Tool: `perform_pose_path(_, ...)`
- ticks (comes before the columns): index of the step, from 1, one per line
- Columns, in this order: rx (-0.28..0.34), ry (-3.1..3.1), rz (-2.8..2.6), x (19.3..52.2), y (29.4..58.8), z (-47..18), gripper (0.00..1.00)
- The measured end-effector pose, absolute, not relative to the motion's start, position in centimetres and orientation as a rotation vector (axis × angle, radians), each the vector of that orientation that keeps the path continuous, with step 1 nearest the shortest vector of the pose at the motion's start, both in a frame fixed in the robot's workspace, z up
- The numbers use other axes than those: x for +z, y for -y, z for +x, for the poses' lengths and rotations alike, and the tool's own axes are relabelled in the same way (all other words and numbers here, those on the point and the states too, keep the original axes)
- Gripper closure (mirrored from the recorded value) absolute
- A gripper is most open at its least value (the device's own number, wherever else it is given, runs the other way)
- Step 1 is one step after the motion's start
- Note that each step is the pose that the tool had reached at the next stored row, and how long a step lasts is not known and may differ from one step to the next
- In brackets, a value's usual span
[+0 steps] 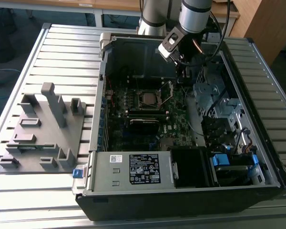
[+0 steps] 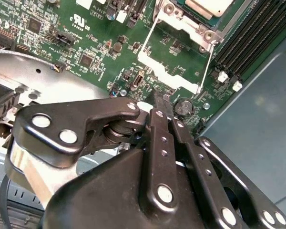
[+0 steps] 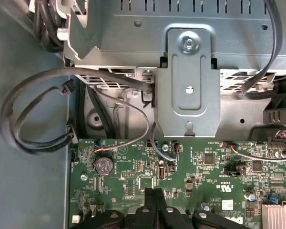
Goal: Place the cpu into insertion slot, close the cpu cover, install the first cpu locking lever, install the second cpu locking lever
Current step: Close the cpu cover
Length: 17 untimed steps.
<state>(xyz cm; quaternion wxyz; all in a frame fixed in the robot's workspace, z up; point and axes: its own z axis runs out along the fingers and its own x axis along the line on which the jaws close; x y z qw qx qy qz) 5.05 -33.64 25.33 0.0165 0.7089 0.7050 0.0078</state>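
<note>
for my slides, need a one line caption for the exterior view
Gripper poised inside the open computer case, near the raised cpu cover beside the insertion slot.

Robotics lab, slatted metal workbench (image 1: 62,52), opened computer case (image 1: 181,205)

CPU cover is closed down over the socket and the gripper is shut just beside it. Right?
Not quite. The cpu cover is open, swung off the insertion slot, as the second wrist view shows. The rest holds: the gripper is shut, just beside the socket.
</note>
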Motion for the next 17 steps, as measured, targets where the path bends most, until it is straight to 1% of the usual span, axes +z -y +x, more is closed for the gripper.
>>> perform_pose_path(6,0.025,-2.192,2.204,24.3,33.6,5.1,0.9)
perform_pose_path(17,0.032,-2.19,2.202,24.2,33.6,3.6,0.9)
